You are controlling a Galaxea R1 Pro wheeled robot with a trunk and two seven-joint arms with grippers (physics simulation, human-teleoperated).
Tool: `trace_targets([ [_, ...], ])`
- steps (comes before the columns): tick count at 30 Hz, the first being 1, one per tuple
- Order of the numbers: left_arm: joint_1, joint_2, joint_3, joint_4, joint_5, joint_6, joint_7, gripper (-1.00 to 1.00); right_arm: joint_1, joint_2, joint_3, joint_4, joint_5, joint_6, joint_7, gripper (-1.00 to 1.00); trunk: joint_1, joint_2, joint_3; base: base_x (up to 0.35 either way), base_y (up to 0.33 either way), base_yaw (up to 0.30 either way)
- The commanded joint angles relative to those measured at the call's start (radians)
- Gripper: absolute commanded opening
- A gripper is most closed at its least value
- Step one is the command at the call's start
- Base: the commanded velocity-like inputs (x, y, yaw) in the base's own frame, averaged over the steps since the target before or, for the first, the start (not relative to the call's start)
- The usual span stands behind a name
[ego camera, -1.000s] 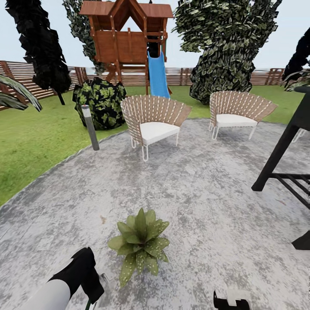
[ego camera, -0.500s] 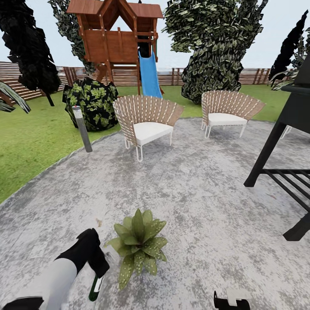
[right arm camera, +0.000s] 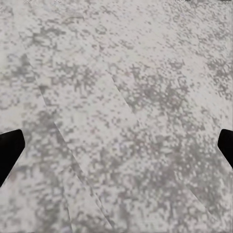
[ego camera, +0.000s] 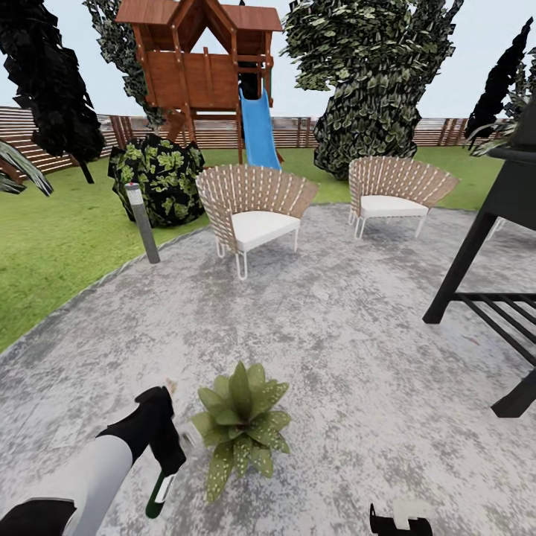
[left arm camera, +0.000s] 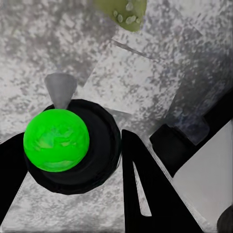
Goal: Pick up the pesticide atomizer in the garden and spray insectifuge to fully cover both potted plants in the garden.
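One potted plant (ego camera: pixel 240 424), a low rosette of speckled green leaves, sits on the grey stone patio (ego camera: pixel 335 350) of the garden in the head view. Just left of it, my left gripper (ego camera: pixel 162 460) is shut on the pesticide atomizer (ego camera: pixel 158 495), a slim dark green bottle with a white label that hangs below the hand. The left wrist view looks at the pesticide atomizer (left arm camera: pixel 56 140) end-on as a bright green disc between the black fingers (left arm camera: pixel 141 189), with a leaf tip (left arm camera: pixel 121 12) beyond. My right gripper (right arm camera: pixel 116 145) is open over bare stone, and it shows low in the head view (ego camera: pixel 402 519).
Two wicker chairs (ego camera: pixel 253 212) (ego camera: pixel 394 193) stand at the patio's far side. A black metal frame (ego camera: pixel 491 298) stands at the right. A grey bollard light (ego camera: pixel 141 223), a dark bush (ego camera: pixel 160 179), a wooden playhouse with a blue slide (ego camera: pixel 257 134) and the slatted fence (ego camera: pixel 223 130) lie beyond.
The head view shifted a second ago. My left arm has risen and come forward beside the plant, bringing the bottle into sight below the hand. The right gripper has stayed put.
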Motion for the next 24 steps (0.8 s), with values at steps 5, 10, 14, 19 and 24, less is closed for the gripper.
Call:
trace_targets([
  [5, -0.01, -0.009, -0.002, -0.015, -0.08, 0.011, -0.083, -1.0, -0.001, 0.001, -0.007, 0.0, 0.01, -0.004, -0.003, 1.0, 0.0, 0.0, -0.001, 0.155, 0.255, 0.0],
  [10, -0.015, -0.016, -0.002, -0.018, -0.109, 0.009, -0.149, -1.0, -0.001, 0.001, -0.007, 0.0, 0.009, -0.005, -0.003, 1.0, 0.0, 0.0, -0.001, 0.049, 0.119, -0.157],
  [14, -0.017, -0.059, -0.022, -0.021, -0.182, 0.01, -0.183, -1.0, -0.001, 0.001, -0.007, 0.0, 0.009, -0.005, -0.003, 1.0, 0.0, 0.0, -0.001, 0.001, 0.003, -0.057],
  [19, -0.014, -0.044, -0.024, -0.019, -0.193, 0.002, -0.186, -1.0, -0.001, 0.001, -0.007, 0.0, 0.009, -0.005, -0.003, 1.0, 0.0, 0.0, -0.001, 0.0, 0.0, -0.002],
  [24, -0.015, -0.012, -0.018, -0.019, -0.18, 0.005, -0.195, -1.0, -0.001, 0.001, -0.007, 0.0, 0.01, -0.005, -0.003, 1.0, 0.0, 0.0, -0.001, 0.022, 0.026, 0.0],
])
